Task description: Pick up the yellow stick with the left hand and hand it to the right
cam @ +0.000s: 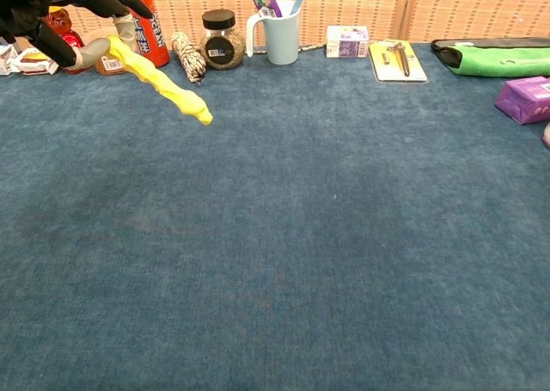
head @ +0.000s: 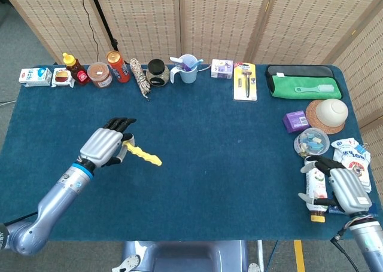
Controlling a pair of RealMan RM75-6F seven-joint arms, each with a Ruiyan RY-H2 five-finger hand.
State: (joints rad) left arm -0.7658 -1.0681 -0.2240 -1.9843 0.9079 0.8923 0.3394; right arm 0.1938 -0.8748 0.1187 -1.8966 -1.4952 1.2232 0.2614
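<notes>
Head view, left hand (head: 106, 145): back of hand up, fingers curled around one end of yellow stick (head: 143, 154); stick juts out past fingertips, above blue table (head: 215, 164).
Head view, right hand (head: 340, 187): fingers apart, holding nothing, over white bottle (head: 315, 185).
Chest view, left hand (cam: 60, 17): dark fingers (cam: 120, 0) clasp stick's upper end; stick (cam: 163, 86) slants down from fingers.

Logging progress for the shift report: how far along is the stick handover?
Pickup looks done: the left hand holds the yellow stick by one end, lifted off the table. The carry toward the middle is underway. Left to do: the right hand, far off by the bottle, must take it.
</notes>
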